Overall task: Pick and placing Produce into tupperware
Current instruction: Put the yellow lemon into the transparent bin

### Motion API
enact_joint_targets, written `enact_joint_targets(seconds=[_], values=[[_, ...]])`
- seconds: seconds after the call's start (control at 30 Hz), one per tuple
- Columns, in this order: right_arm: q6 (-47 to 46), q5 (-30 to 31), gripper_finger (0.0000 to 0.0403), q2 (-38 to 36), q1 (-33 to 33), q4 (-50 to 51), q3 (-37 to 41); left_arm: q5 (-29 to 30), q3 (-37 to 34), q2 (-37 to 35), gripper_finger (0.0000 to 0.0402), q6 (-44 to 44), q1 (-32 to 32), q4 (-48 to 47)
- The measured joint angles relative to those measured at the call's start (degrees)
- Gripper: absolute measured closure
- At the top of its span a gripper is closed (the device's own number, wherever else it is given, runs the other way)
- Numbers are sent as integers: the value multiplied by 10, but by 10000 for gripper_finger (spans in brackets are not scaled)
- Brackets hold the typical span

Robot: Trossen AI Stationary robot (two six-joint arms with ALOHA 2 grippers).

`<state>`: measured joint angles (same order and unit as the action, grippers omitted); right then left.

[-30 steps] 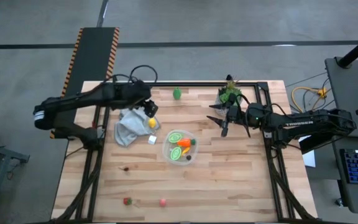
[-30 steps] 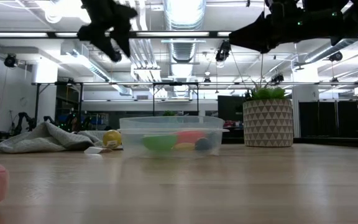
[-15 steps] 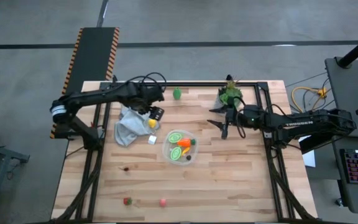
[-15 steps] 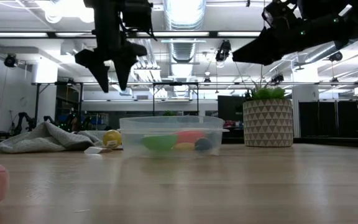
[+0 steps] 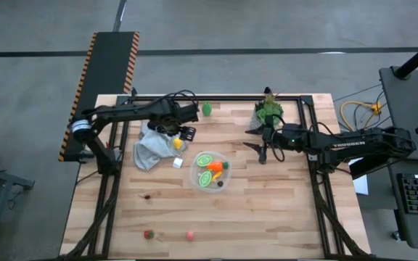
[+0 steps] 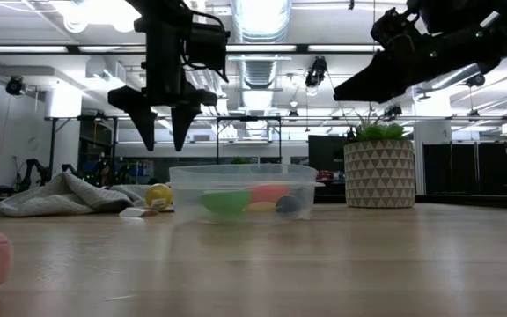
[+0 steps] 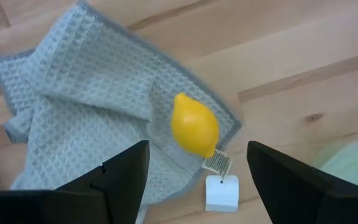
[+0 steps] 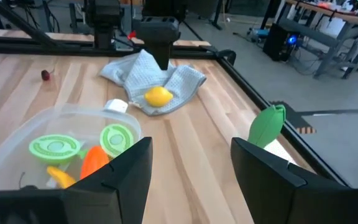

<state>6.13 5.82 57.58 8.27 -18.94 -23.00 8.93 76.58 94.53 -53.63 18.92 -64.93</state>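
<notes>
Hovering open-jawed above the yellow lemon (image 7: 194,125) on the grey cloth (image 7: 86,118), the left gripper (image 5: 185,133) should descend straight, straddling the fruit; tupperware (image 5: 210,172) sits nearby; right gripper (image 5: 261,150) waits, parted and empty

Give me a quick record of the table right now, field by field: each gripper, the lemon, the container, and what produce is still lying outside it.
left gripper: open, empty, above the lemon
right gripper: open, empty, beside the potted plant
lemon: on the grey cloth, by a white cube
tupperware: holds green slices, an orange piece, more
loose produce: green piece at far edge; red piece and pink piece at near edge
</notes>
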Motion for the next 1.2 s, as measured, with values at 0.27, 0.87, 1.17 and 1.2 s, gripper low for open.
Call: enact_joint_targets(seconds=[0.27, 0.87, 1.17, 1.2], values=[[-7, 0, 193, 0, 0, 16, 16, 0, -1, 22, 146, -46, 4, 4], [-28, -2, 193, 0, 0, -2, 56, -16, -14, 78, 146, -91, 9, 21], [-29, -3, 193, 0, 0, -1, 56, -29, -18, 111, 146, -91, 9, 19], [-29, -3, 193, 0, 0, -1, 56, -30, -18, 113, 146, -90, 9, 20]])
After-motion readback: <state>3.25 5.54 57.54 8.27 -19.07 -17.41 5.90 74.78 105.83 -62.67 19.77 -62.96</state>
